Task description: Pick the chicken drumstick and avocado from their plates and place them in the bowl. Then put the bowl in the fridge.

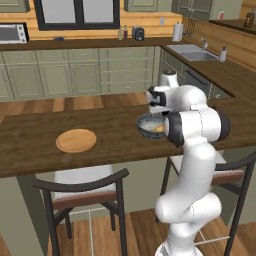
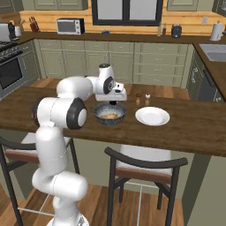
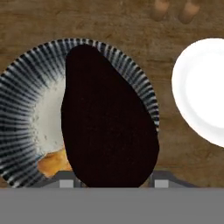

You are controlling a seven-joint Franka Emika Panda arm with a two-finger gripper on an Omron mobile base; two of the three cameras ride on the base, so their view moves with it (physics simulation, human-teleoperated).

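1. Left base view: my gripper [image 1: 154,111] hangs just above the round deep bowl with the dark blue-grey ribbed outside [image 1: 151,125], which stands on the long dark wooden desk [image 1: 30,140]. A golden-brown lumpy chicken drumstick [image 1: 159,129] already lies inside it. Well to the left, the flat tan-orange wooden plate [image 1: 76,140] is bare.

2. Right base view: the bowl [image 2: 110,114] sits on the desk between my arm and a flat round white plate [image 2: 152,116], also bare. The drumstick [image 2: 109,116] shows as an orange patch in the bowl.

3. Hand view: the rounded, almost black avocado [image 3: 108,124] sits between my two finger tips, so my gripper is closed on it, directly over the bowl [image 3: 26,131]. The drumstick [image 3: 52,162] peeks out beneath, and the white plate [image 3: 203,89] lies off to one side.

4. My judgement: both plates are cleared and the drumstick is placed. Left to do: let the avocado go into the bowl, then carry the bowl to the fridge.
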